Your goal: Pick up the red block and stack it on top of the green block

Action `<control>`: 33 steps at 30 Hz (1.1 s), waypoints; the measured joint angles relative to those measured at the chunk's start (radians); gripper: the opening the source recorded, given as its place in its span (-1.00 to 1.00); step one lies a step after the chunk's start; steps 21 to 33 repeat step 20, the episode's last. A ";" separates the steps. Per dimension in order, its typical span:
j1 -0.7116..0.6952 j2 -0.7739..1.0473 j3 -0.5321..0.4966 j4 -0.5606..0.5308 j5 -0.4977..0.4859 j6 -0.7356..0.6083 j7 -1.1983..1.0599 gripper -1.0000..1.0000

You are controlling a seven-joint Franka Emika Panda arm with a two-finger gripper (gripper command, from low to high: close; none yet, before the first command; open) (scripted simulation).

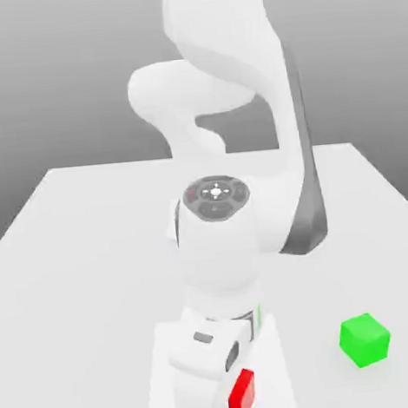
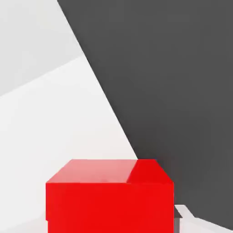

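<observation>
The red block [image 1: 243, 397] sits at the table's near edge, directly under the lowered hand, with part of it hidden by a finger. In the hand view the red block [image 2: 109, 195] looms close, and a grey fingertip [image 2: 182, 217] presses against its side. My gripper [image 1: 235, 402] is shut on the red block. The green block [image 1: 365, 340] rests on the table toward the exterior view's right, apart from the hand and with nothing on top of it.
The white table [image 1: 87, 226] stretches back behind the arm, whose large white body [image 1: 229, 153] towers over the middle. In the hand view the table's edge [image 2: 109, 104] runs diagonally, with dark floor beyond it.
</observation>
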 joint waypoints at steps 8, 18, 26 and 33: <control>0.127 -0.223 0.014 -0.062 -0.131 -0.161 0.087 -1.00; 0.316 -0.174 0.150 -0.119 -0.191 -0.044 0.110 1.00; 0.316 -0.174 0.150 -0.119 -0.191 -0.044 0.110 1.00; 0.316 -0.174 0.150 -0.119 -0.191 -0.044 0.110 1.00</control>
